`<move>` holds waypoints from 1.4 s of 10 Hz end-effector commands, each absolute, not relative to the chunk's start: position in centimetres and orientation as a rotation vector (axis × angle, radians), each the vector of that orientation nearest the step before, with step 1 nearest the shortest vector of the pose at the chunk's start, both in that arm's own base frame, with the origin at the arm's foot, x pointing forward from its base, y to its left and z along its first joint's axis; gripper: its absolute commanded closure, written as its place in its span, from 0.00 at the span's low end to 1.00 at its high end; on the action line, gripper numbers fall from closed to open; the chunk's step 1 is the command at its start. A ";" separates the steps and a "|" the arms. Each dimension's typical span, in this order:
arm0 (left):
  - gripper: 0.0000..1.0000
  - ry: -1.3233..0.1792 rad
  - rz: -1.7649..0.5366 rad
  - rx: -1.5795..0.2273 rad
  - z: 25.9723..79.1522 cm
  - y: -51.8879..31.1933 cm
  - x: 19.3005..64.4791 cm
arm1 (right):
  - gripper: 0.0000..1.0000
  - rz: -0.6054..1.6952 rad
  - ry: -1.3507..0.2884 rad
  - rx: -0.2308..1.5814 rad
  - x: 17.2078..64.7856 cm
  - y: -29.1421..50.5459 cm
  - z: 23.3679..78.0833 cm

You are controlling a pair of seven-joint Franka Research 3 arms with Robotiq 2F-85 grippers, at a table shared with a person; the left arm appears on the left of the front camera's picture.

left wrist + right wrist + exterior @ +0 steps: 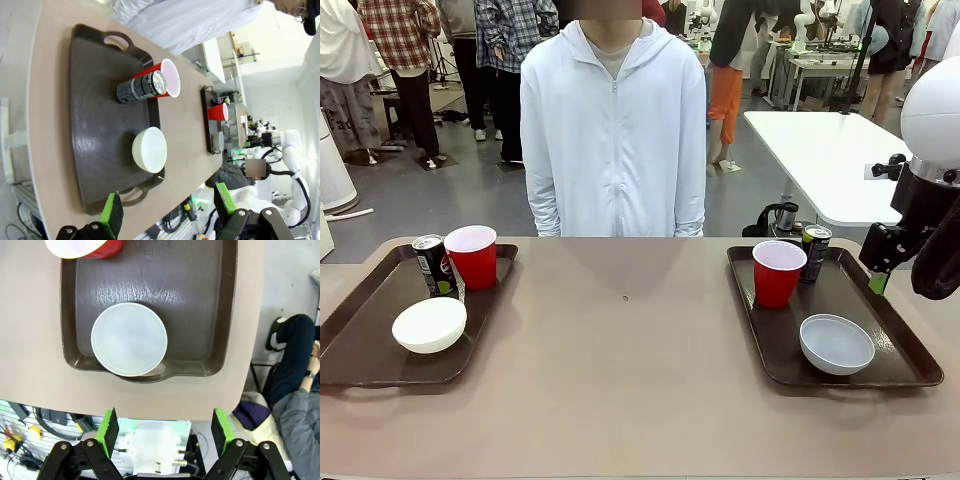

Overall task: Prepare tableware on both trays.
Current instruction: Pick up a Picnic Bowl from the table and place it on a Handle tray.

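Observation:
On the left tray (360,340) stand a dark can (433,265) and a red cup (472,255), with a cream-white bowl (429,324) in front of them. The right tray (895,345) holds a red cup (778,272), a can (814,252) and a pale grey-white bowl (836,343). My right gripper (878,284) hangs above that tray's right rim. From its wrist, the right gripper (165,432) is open and empty, high over the bowl (129,339) and tray (200,300). My left gripper (169,210) is open and empty, well above the left tray (95,165), can (141,87), cup (167,79) and bowl (149,149).
A person in a white hoodie (613,130) stands at the table's far edge, hands down. A white table (830,150) stands behind on the right. Bare tabletop (620,340) lies between the trays. A seated person (295,385) is beside the table's right end.

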State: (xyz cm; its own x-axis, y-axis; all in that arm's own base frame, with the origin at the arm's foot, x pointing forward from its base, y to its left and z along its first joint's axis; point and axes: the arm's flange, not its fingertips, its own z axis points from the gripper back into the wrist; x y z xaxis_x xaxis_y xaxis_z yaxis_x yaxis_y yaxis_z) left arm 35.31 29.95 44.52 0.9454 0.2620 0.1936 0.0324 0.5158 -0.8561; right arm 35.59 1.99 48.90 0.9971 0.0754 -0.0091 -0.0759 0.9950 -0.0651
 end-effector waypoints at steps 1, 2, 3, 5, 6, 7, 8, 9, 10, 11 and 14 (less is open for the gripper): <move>0.04 -0.339 0.128 -1.039 44.6 30.1 35.1 | 0.04 0.076 0.007 -0.065 35.6 2.0 48.9; 0.04 -0.339 0.128 -1.039 44.6 30.1 35.1 | 0.04 0.041 -0.002 0.180 36.1 -1.6 50.2; 0.04 -0.339 0.128 -1.039 44.6 30.1 35.1 | 0.04 0.010 -0.006 0.388 36.6 -5.5 50.3; 0.04 -0.339 0.128 -1.039 44.6 30.1 35.1 | 0.04 -0.038 -0.031 0.716 37.5 -11.0 49.9; 0.04 -0.339 0.128 -1.039 44.6 30.1 35.1 | 0.04 -0.030 -0.027 0.856 37.4 -13.8 49.5; 0.04 -0.339 0.128 -1.039 44.6 30.1 35.1 | 0.04 -0.013 -0.031 0.971 36.9 -15.9 49.0; 0.04 -0.339 0.128 -1.039 44.6 30.1 35.1 | 0.04 0.001 -0.047 1.069 36.2 -17.7 48.1; 0.04 -0.339 0.128 -1.039 44.6 30.1 35.1 | 0.04 -0.011 -0.067 1.100 35.7 -18.8 47.0; 0.04 -0.339 0.128 -1.039 44.6 30.1 35.1 | 0.04 0.004 -0.096 1.112 35.0 -19.8 45.9; 0.04 -0.339 0.128 -1.039 44.6 30.1 35.1 | 0.04 0.013 -0.122 1.096 34.4 -20.7 44.8; 0.04 -0.339 0.128 -1.039 44.6 30.1 35.1 | 0.04 -0.064 -0.114 1.093 33.6 -24.2 41.8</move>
